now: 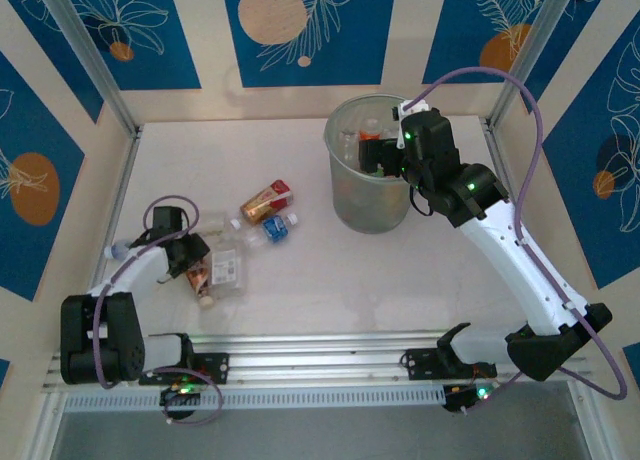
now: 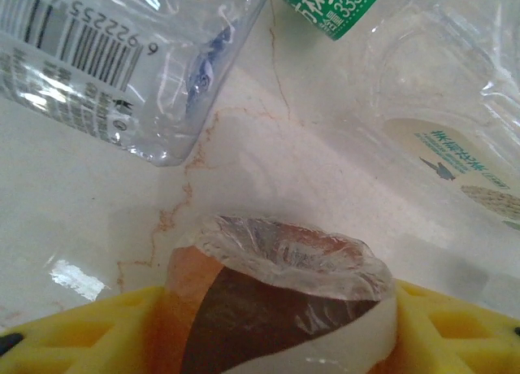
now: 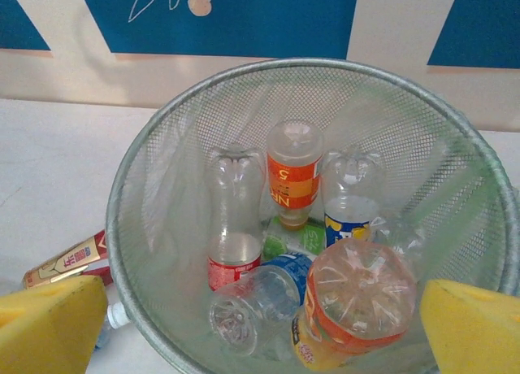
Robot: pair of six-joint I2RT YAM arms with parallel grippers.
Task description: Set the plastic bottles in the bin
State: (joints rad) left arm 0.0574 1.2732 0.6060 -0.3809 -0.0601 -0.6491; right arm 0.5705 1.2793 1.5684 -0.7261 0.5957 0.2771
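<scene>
The white table (image 1: 300, 310) lay under both my arms. On its far right stood the round grey mesh bin (image 1: 350, 208), with several plastic bottles (image 3: 357, 297) already inside, among them an orange-labelled clear bottle (image 3: 294, 175) and a red-labelled clear bottle (image 3: 234, 228). My right claw (image 1: 374, 156) hung over the bin's mouth, its yellow pads (image 3: 49, 325) spread wide with nothing between them. My left claw (image 1: 197, 265) sat at the near left, closed on an amber bottle with a brown label (image 2: 268, 317), a pad against each side. Just beyond it lay crumpled clear bottles (image 2: 122, 57). Farther right, a red-and-gold bottle (image 1: 266, 202) and a small blue-labelled bottle (image 1: 279, 228) lay side by side on the table.
</scene>
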